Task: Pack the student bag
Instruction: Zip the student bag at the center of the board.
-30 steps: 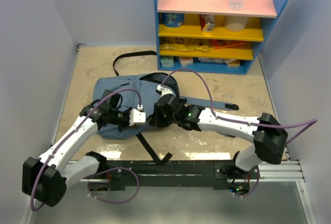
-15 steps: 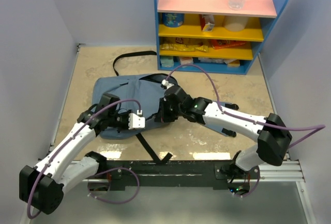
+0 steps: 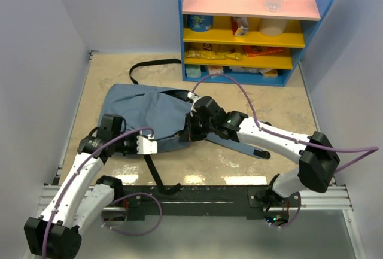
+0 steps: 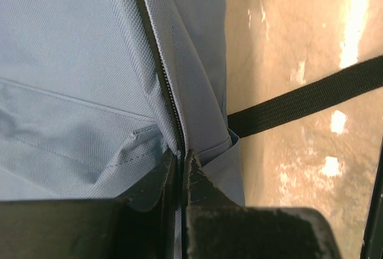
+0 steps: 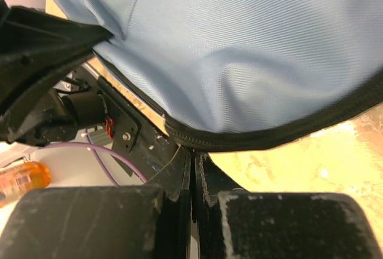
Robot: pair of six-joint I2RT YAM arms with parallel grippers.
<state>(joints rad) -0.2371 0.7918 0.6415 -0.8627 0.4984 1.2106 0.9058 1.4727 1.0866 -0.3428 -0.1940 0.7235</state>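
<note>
The grey-blue student bag [image 3: 140, 109] lies on the tan table between both arms. My left gripper [image 3: 163, 146] is shut on the bag's near edge. In the left wrist view its jaws [image 4: 181, 162] pinch the fabric along the zipper seam [image 4: 170, 100]. My right gripper [image 3: 187, 131] is shut on the bag's right edge. In the right wrist view its jaws [image 5: 192, 154] clamp the black piped rim [image 5: 257, 139], and the bag's fabric [image 5: 239, 43] is lifted above them. A padded shoulder strap [image 3: 236, 145] trails to the right under my right arm.
A blue shelf unit [image 3: 311, 37] with bottles, snacks and packets stands at the back right. A black webbing strap loops behind the bag [image 3: 149, 66]. Another runs to the near rail [image 3: 157, 175] and shows in the left wrist view [image 4: 305, 100]. Grey walls close in both sides.
My left arm has drawn back toward the near left, pulling the bag's near edge with it. The bag has slid left and stretched. My right gripper has shifted slightly right, still holding the rim.
</note>
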